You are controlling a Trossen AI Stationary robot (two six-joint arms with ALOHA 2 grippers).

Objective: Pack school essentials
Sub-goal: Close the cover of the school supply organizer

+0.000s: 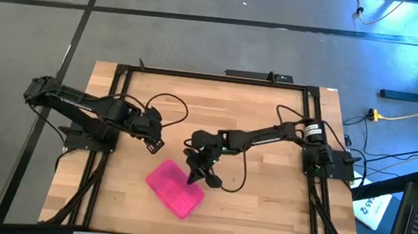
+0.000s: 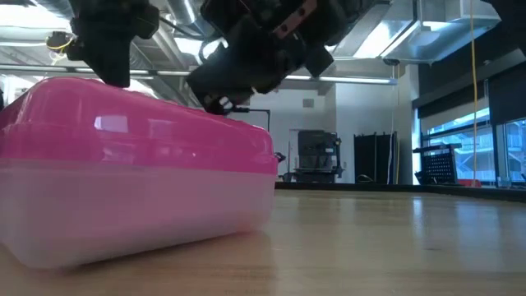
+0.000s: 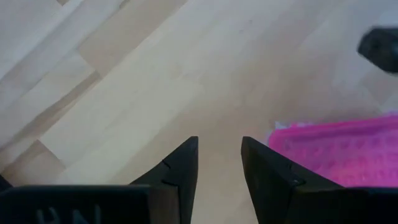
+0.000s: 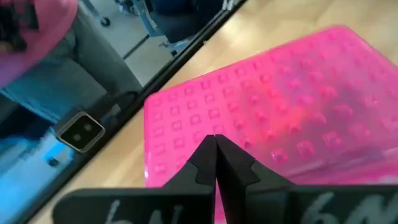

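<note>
A bright pink dotted lid (image 1: 175, 189) sits closed on a clear plastic box (image 2: 123, 214) on the wooden table, near its front middle. The school essentials are not in view. My right gripper (image 1: 195, 177) is shut and slants down over the lid's far right part, its tips (image 4: 215, 138) right at the pink surface. My left gripper (image 1: 154, 144) hovers open above bare wood just left of and beyond the box. Nothing is between its fingers (image 3: 219, 146), and the lid's corner (image 3: 336, 149) lies beside them. My right gripper's shut fingertips (image 2: 220, 103) stand at the lid's top (image 4: 249, 124), coming down at a slant from the table's far right. I cannot tell whether they touch the lid or hover just above it. The box rests flat on the table.
Black frame rails (image 1: 121, 108) run along both sides of the table, and a cable (image 1: 238, 173) loops beside the box. A small camera (image 4: 79, 130) sits at the near edge, with a person's legs (image 4: 74, 62) beyond. Bare wood (image 1: 270, 200) lies to the right.
</note>
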